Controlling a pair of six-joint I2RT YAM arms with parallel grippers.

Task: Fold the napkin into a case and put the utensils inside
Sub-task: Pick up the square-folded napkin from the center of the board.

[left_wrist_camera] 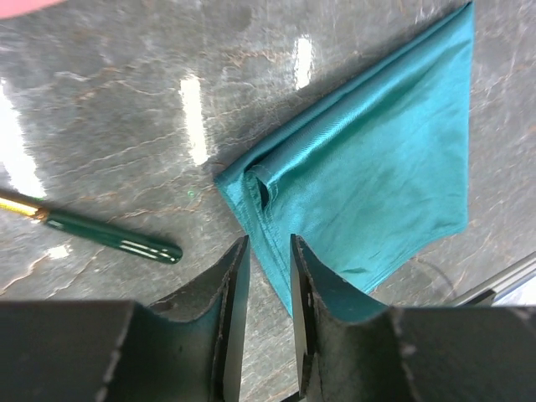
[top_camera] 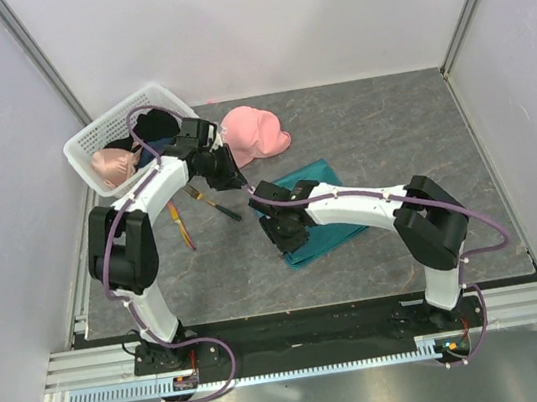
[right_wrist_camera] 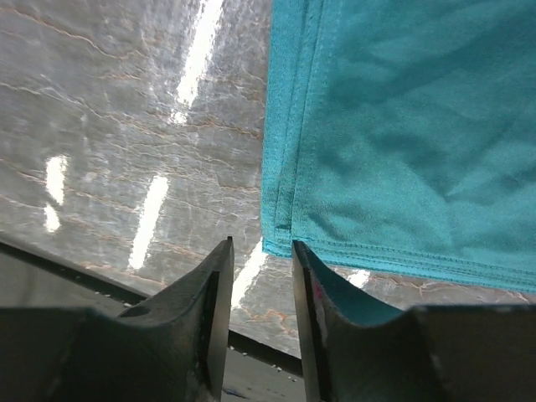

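The teal napkin (top_camera: 326, 215) lies flat on the table, folded into layers, its stacked edges clear in the left wrist view (left_wrist_camera: 368, 176) and the right wrist view (right_wrist_camera: 402, 126). My left gripper (top_camera: 235, 180) hovers at its far left corner, open (left_wrist_camera: 270, 248) with only table and cloth edge between the fingers. Open as well, my right gripper (top_camera: 284, 239) hangs by the near left corner (right_wrist_camera: 261, 248), holding nothing. The fork (top_camera: 212, 201) lies left of the napkin, its dark handle (left_wrist_camera: 117, 240) showing. The purple-and-orange utensil (top_camera: 183, 224) lies further left.
A pink cap (top_camera: 254, 132) rests behind the napkin. At the back left stands a white basket (top_camera: 97, 136) with items inside, under the left arm. The table's near edge (right_wrist_camera: 167, 310) runs just below the right gripper.
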